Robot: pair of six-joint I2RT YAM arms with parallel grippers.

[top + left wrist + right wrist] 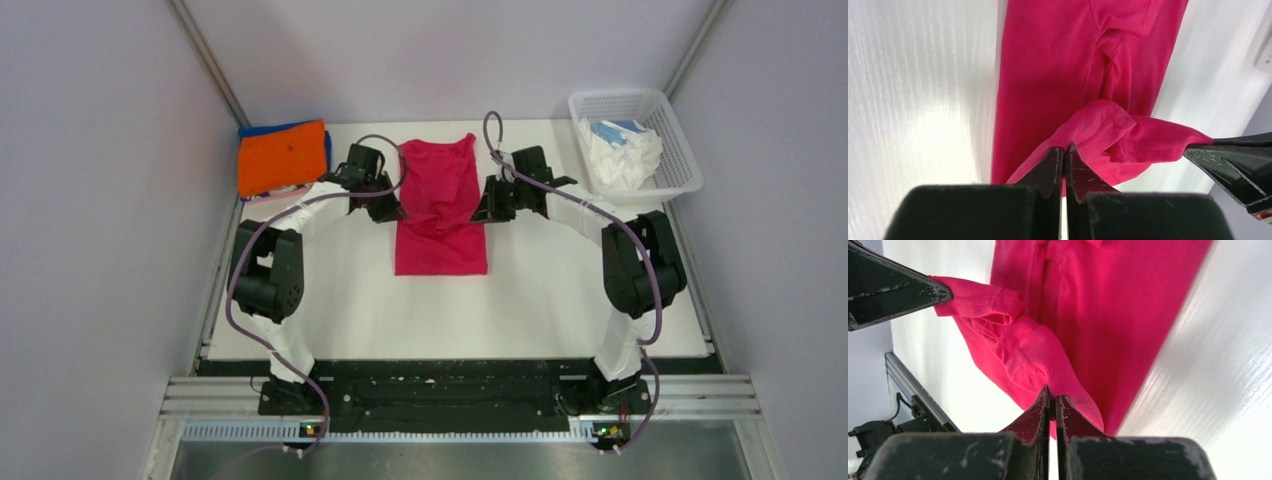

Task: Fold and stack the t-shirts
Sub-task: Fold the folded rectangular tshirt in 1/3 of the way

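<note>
The white table (560, 300) lies under both sets of jaws. The crimson-pink t-shirt (440, 235) lies on it as a long narrow strip between the two sets, running on past them toward the far edge and back toward the arm bases. The white mesh basket (615, 95) sits out beyond the right jaws at the far right corner, holding crumpled white and pale blue t-shirts (620, 155). Out beyond the left jaws, at the far left corner, the folded orange t-shirt (282, 157) rests on the blue t-shirt (262, 129). The left gripper (1064, 150) is closed tight, pinching a stitched edge of the crimson cloth raised off the table. The right gripper (1051, 392) is pinched shut on the same raised fold from the opposite side.
</note>
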